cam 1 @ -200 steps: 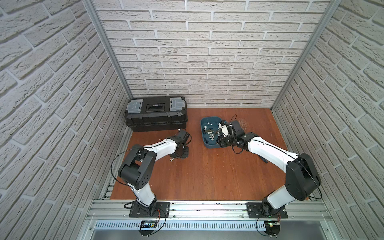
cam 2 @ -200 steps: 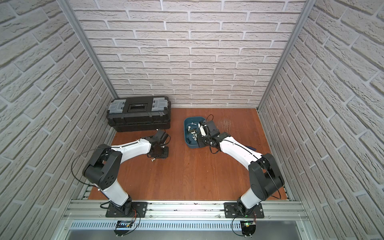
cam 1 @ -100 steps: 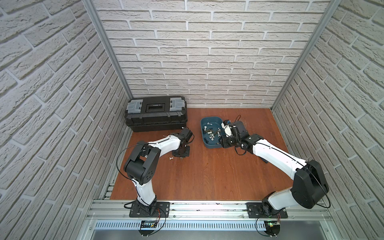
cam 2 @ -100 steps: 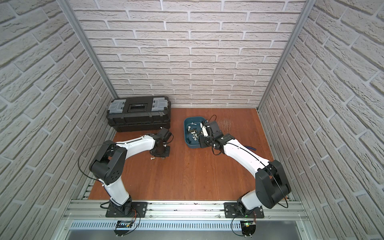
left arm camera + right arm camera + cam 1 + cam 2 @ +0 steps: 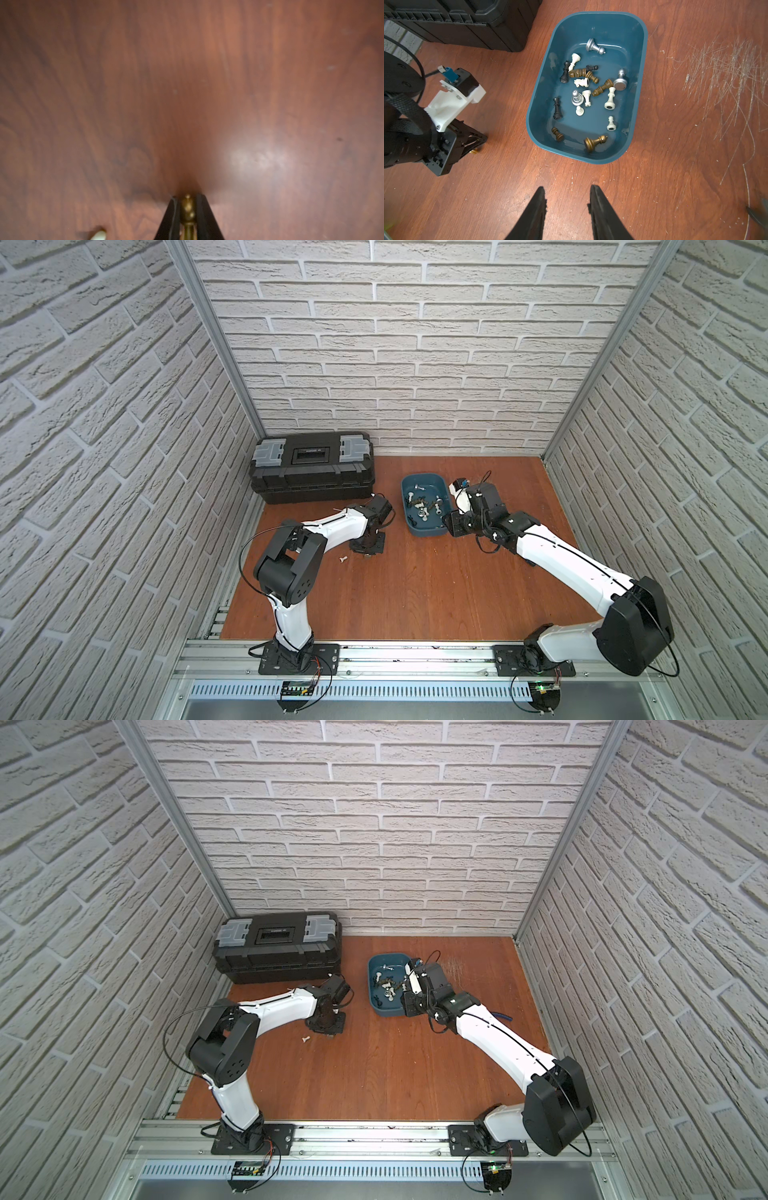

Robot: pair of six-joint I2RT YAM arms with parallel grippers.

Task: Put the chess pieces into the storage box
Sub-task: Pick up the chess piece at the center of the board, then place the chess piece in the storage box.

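Note:
The teal storage box (image 5: pixel 430 531) (image 5: pixel 386 1013) (image 5: pixel 636 89) sits on the wooden table and holds several chess pieces lying loose: white, black, brass and silver, among them a brass pawn (image 5: pixel 595 142). My left gripper (image 5: pixel 188 197) (image 5: pixel 368 549) (image 5: pixel 328 1029) points down at the table left of the box and is shut on a brass chess piece (image 5: pixel 188 209). A white piece (image 5: pixel 343 571) (image 5: pixel 306 1051) (image 5: pixel 99 235) lies on the table just beside it. My right gripper (image 5: pixel 566 188) (image 5: pixel 453 524) stands open and empty, well above the table by the box's near right corner.
A black toolbox (image 5: pixel 311 466) (image 5: pixel 278 946) (image 5: pixel 467 16) with grey latches stands at the back left, close behind the left gripper. A blue-handled tool (image 5: pixel 504 1016) lies behind the right arm. Brick walls close in three sides.
The left gripper's jaws have closed on the brass piece, and the left arm's elbow has swung right. The right gripper has drawn back a little from over the box.

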